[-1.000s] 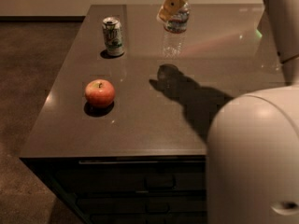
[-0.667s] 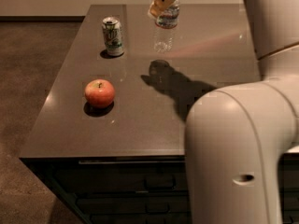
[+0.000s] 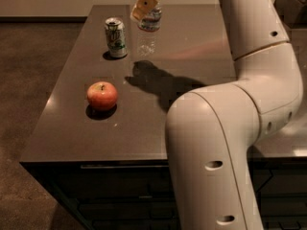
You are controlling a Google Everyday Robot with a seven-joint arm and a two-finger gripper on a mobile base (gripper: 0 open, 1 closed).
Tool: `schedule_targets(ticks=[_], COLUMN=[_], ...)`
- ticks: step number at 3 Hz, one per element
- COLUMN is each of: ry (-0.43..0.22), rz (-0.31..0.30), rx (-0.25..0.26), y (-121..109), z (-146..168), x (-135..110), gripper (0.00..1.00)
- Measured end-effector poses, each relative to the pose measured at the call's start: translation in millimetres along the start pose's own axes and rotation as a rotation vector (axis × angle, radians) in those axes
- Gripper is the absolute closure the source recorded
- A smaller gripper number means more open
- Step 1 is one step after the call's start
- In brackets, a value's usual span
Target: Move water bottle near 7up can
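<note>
1 camera view takes in the whole scene, and the 7up can [image 3: 115,37] is the landmark: it stands upright on the dark table [image 3: 201,37].

Just right of the can and above its silver top, the gripper [image 3: 146,3] is clamped on the upper part of the water bottle [image 3: 150,20]. Its tan fingers [image 3: 144,5] cover the neck, so the cap is hidden. The bottle's pale label band sits about level with the can's top, and its clear body hangs below that. I cannot tell for certain whether the base touches the table, but the shadow [image 3: 153,78], lying right of the can and nearer the camera, suggests the bottle is raised. A red apple [image 3: 102,95] rests well apart from the can, towards the camera. The white arm [image 3: 230,128] fills the space far right of the can.

The bottle looks light, and its thin ribbed walls would likely give under a hard squeeze. The smooth plastic may also slip. A hold near the neck, where the plastic is probably stiffest, seems sound. Being tall and narrow, the bottle could topple unless it is set down squarely, and the can beside it looks easy to knock.
</note>
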State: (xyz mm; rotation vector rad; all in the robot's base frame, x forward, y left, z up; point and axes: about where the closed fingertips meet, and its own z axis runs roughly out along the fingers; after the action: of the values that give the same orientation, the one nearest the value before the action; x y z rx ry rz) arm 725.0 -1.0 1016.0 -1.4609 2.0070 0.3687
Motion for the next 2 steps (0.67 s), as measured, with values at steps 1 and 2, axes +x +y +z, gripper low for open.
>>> schedule_targets(ticks=[1, 2], ry=[-0.009, 0.013], rz=[-0.025, -0.032], rx=[-0.039, -0.063], y=[7.6, 10.9], z=[19.4, 39.1], x=[-12.8, -15.7], gripper=[1.00, 1.00])
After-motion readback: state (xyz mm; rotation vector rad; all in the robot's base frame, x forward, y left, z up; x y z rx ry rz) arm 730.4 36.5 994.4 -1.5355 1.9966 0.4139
